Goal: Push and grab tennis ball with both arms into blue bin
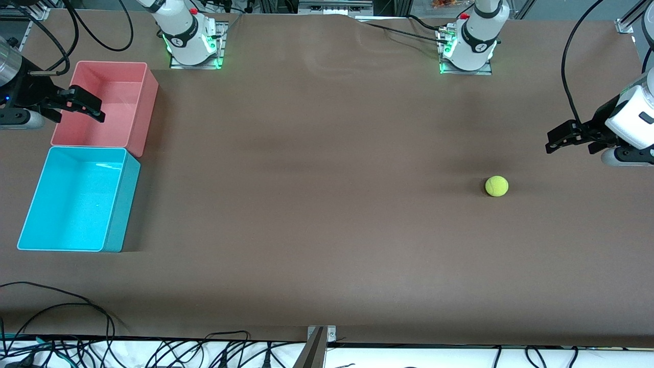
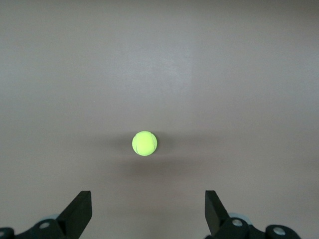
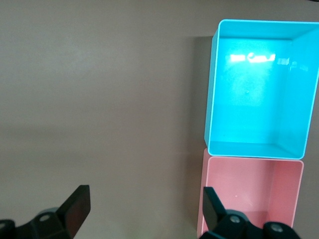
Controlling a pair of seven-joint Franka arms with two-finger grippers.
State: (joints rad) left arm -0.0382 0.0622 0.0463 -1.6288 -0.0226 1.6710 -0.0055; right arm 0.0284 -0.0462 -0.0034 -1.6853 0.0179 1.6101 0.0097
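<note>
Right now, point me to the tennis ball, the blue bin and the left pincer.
tennis ball (image 1: 496, 186), front view, middle of its fuzzy face.
blue bin (image 1: 121, 199), front view, outer side wall facing the ball.
left pincer (image 2: 148, 214), left wrist view, midway between the open fingertips.

— Any writing you can read anywhere here?

— None. The arm bases (image 1: 191, 38) carry a small round dark emblem each, but no letters can be made out on them.

— Nothing on the bins or the ball?

— The blue bin (image 1: 30, 225), the pink bin (image 1: 148, 102) and the tennis ball (image 1: 496, 186) show plain surfaces, with no label, number or brand that can be read. The brown table (image 1: 327, 230) bears no marks either.
</note>
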